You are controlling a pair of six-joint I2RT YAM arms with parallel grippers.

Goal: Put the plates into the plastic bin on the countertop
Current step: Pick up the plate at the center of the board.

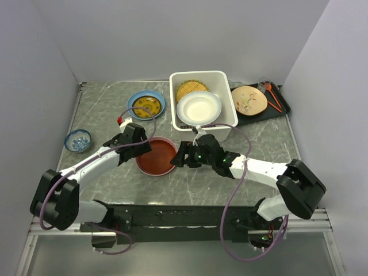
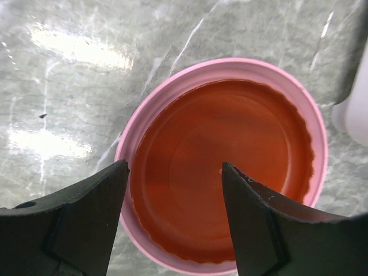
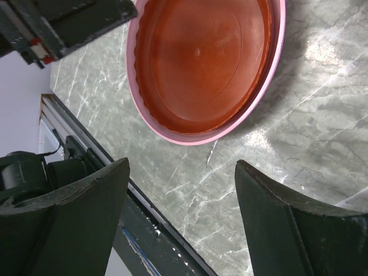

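A red plate (image 1: 156,155) lies stacked in a pink plate (image 1: 140,165) on the countertop (image 1: 264,144). My left gripper (image 1: 141,150) is open at its left rim. In the left wrist view the gripper (image 2: 175,167) straddles the pink rim (image 2: 129,149), one finger outside and one over the red plate (image 2: 230,126). My right gripper (image 1: 179,156) is open and empty just right of the stack; in its wrist view it (image 3: 182,165) is short of the red plate (image 3: 201,63). The plastic bin (image 1: 198,73) holds a yellow lattice plate (image 1: 191,89) and a white plate (image 1: 199,107).
A blue plate with a yellow centre (image 1: 146,104) lies left of the bin. A cream plate with a branch (image 1: 249,100) sits on a black tray (image 1: 282,106) at the back right. A small blue patterned bowl (image 1: 77,140) stands at the far left.
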